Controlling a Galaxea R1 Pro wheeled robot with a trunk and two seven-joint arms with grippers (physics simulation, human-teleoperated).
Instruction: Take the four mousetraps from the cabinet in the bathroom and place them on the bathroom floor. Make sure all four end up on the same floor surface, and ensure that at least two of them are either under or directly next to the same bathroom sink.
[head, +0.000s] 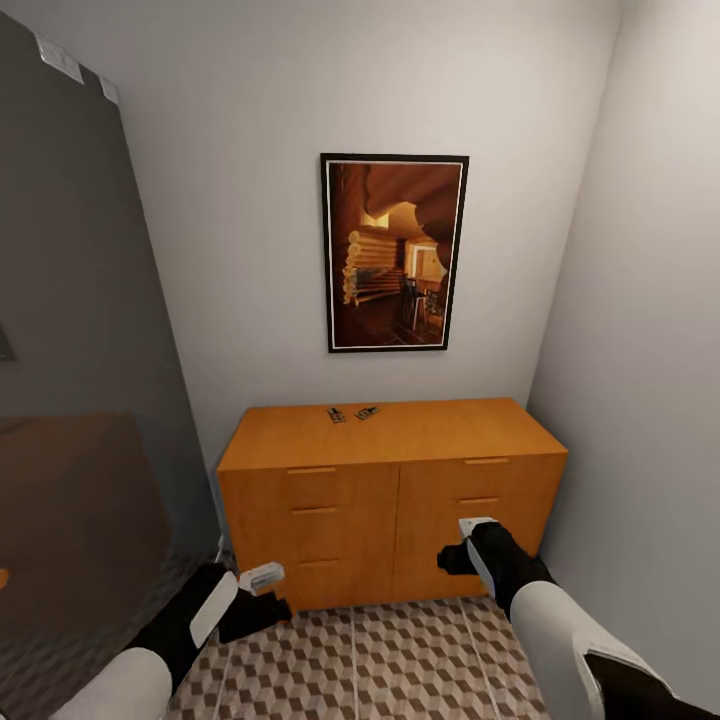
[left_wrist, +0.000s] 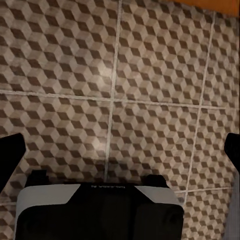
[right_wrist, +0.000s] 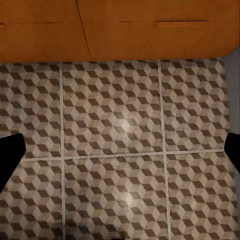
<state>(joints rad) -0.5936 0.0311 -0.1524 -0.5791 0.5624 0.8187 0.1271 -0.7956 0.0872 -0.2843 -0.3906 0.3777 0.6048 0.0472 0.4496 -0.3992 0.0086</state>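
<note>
The orange-brown cabinet stands against the back wall, all its drawers closed. Two small mousetraps lie side by side near the back of its top. My left gripper hangs low in front of the cabinet's bottom left corner. In the left wrist view it is open over the cube-patterned floor. My right gripper is in front of the right-hand drawers, and the right wrist view shows it open above the floor, holding nothing. The sink is out of view.
A framed picture of a log cabin hangs above the cabinet. A tall grey glossy panel closes the left side and a plain wall the right, so the cabinet sits in a narrow alcove. Tiled floor lies between me and the cabinet.
</note>
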